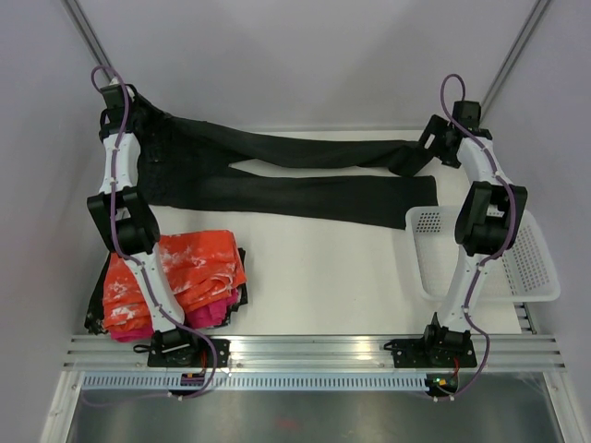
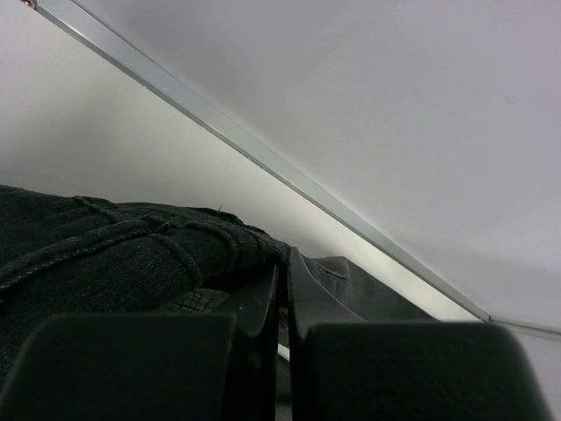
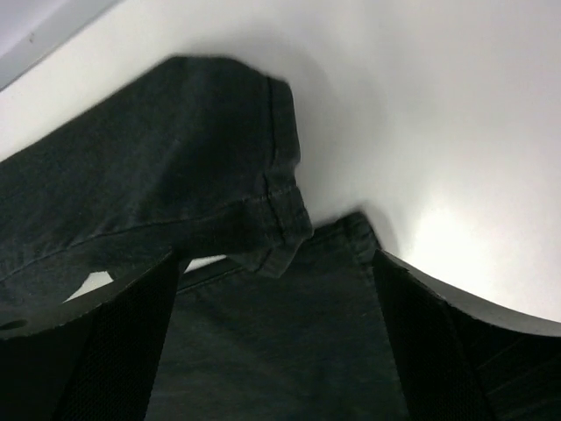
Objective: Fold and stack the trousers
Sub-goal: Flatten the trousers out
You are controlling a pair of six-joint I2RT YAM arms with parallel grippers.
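One pair of black soft-fabric trousers [image 1: 277,180] is lying across the far side of the white desk [image 1: 323,268], waist left, two legs running right. The left arm is leaning far-left, left fingers [image 2: 261,307] clamping the waistband. The right arm is leaning far-right, right fingers [image 3: 114,351] hanging apart over the cuffs. One white perforated plastic basket [image 1: 536,268] is sitting at the right.

Trousers [image 1: 277,189] waist in left claw [image 1: 129,100]

Count from my station: one pair of black trousers [image 1: 277,175], one orange-and-white garment [image 1: 175,272], one magenta garment [image 1: 217,312], one white basket [image 1: 531,263]. I have two arms in view: left arm [image 1: 125,221], right arm [image 1: 485,221].
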